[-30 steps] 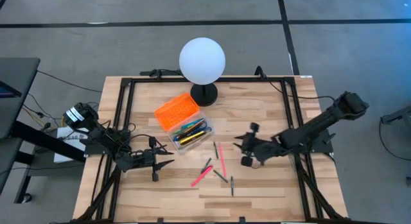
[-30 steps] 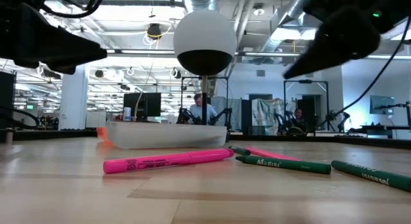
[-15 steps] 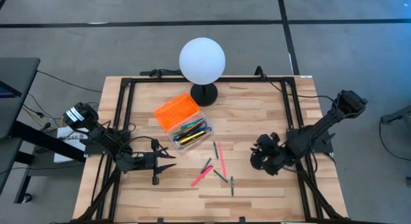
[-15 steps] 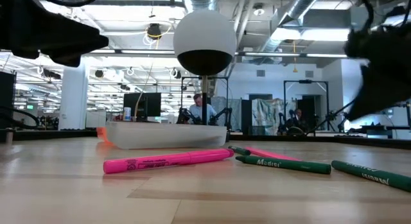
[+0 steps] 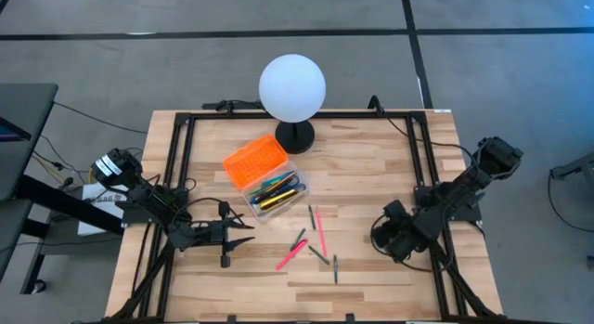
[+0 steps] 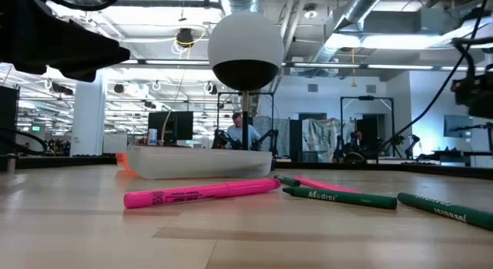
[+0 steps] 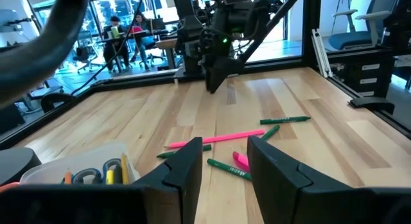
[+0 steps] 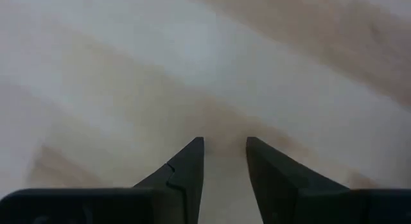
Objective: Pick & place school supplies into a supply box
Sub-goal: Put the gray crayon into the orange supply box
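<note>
My right gripper (image 5: 393, 240), jaws apart and empty, has swung back toward the worktop's right edge; my left gripper (image 5: 243, 235) stays parted. Pens (image 5: 316, 242) remain mid-worktop beside the supply box (image 5: 265, 175).

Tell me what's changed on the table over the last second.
The right arm has pulled back toward the table's right edge and turned its gripper down at bare wood, away from the loose pens. Its fingers are apart and empty, nothing taken or dropped. The left gripper, the pens, the box and the lamp stayed put.
</note>
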Controlling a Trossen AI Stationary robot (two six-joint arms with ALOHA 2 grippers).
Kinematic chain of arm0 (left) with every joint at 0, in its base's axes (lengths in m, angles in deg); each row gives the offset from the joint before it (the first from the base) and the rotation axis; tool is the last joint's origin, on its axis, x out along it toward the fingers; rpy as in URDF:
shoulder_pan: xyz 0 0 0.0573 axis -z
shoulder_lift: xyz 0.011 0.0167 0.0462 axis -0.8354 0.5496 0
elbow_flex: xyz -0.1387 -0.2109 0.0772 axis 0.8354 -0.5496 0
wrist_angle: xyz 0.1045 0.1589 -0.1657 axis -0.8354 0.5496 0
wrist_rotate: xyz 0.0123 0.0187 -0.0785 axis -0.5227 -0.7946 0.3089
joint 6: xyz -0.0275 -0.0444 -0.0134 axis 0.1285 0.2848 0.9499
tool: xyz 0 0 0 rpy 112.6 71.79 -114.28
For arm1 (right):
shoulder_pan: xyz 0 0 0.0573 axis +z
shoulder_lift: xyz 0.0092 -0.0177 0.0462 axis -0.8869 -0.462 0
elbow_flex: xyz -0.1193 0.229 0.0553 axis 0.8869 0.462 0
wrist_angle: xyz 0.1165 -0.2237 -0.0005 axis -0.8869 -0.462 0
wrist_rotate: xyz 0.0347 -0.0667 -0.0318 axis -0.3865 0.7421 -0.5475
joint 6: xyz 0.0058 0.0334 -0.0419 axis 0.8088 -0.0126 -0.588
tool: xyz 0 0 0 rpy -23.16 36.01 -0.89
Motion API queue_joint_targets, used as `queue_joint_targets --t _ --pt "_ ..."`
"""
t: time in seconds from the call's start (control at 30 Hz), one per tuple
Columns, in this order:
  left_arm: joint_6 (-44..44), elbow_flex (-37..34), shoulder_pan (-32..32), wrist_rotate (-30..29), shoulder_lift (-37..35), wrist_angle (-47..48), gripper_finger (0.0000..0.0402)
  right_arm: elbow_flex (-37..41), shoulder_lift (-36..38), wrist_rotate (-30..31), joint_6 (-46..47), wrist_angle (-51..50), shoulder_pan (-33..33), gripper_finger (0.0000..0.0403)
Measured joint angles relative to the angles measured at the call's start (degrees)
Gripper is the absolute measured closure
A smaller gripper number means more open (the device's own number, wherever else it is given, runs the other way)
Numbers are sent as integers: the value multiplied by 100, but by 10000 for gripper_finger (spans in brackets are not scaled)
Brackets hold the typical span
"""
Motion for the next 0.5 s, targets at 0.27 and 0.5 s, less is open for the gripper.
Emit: queue_joint_targets --t 0.27,0.5 --pt "32 0 -2 -68 0 44 283 -537 2 -562 426 -1169 268 292" --pt "38 0 -2 -71 0 64 283 -606 4 -1482 820 -1544 499 292"
